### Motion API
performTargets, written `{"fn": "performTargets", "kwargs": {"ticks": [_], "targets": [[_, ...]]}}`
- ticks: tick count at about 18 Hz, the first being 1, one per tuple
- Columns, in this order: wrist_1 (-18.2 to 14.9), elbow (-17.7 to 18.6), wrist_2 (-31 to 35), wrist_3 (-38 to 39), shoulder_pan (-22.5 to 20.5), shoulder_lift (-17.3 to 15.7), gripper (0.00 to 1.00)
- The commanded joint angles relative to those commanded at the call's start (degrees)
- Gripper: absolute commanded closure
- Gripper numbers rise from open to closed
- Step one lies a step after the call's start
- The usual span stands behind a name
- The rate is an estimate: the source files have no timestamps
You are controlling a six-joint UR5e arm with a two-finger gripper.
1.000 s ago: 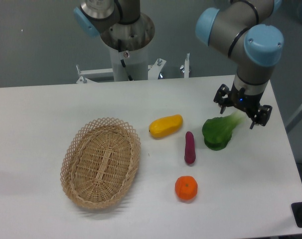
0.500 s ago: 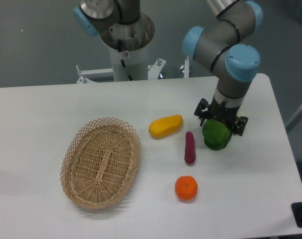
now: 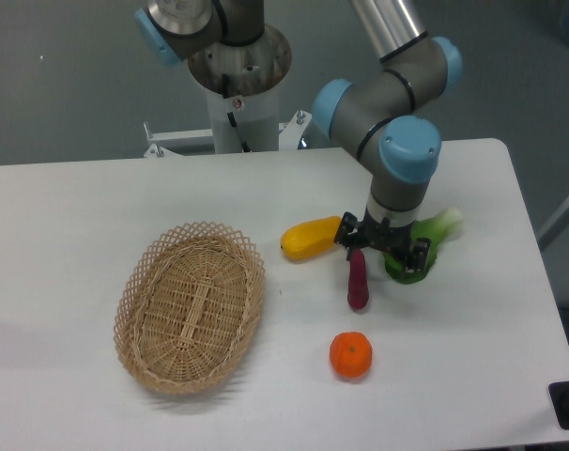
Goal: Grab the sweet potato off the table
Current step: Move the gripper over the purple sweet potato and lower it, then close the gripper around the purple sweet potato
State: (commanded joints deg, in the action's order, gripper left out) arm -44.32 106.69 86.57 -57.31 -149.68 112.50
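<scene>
The sweet potato [image 3: 358,285] is a slim dark purple tuber lying on the white table [image 3: 78,216], right of centre, pointing towards and away from the camera. My gripper [image 3: 380,250] hangs just above its far end, between the yellow fruit and the green vegetable. Its two fingers stand apart, one at the left near the yellow fruit, one at the right over the green vegetable, with nothing between them. The far tip of the sweet potato is partly hidden under the gripper.
A yellow-orange oblong fruit [image 3: 311,238] lies left of the gripper. A green leafy vegetable [image 3: 425,246] lies right behind it. A round orange [image 3: 350,355] sits nearer the front. A wicker basket [image 3: 191,305] stands at the left. The robot base [image 3: 238,85] is at the back.
The arm has swung left from over the green vegetable at the right to above the far end of the sweet potato. The objects on the table have not moved.
</scene>
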Motion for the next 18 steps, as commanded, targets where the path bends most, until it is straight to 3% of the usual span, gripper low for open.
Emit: {"fn": "performTargets", "kwargs": {"ticks": [2,5,10,11,14,15,18], "targets": [[3.17,0.97,0.96,1.23,0.97,1.23,0.0],[4.06,0.71,4.12,1.58,2.11,3.42,0.0],[5.47,0.89,5.63,1.59,2.82,4.31,0.0],[5.47,0.71,5.63,1.58,2.82,4.31,0.06],[5.56,0.36,5.63,0.97,2.82,4.31,0.54],[5.56,0.36,5.63,0.88,2.82,4.31,0.64],[5.47,0.01,5.63,0.36,2.73,4.31,0.8]]}}
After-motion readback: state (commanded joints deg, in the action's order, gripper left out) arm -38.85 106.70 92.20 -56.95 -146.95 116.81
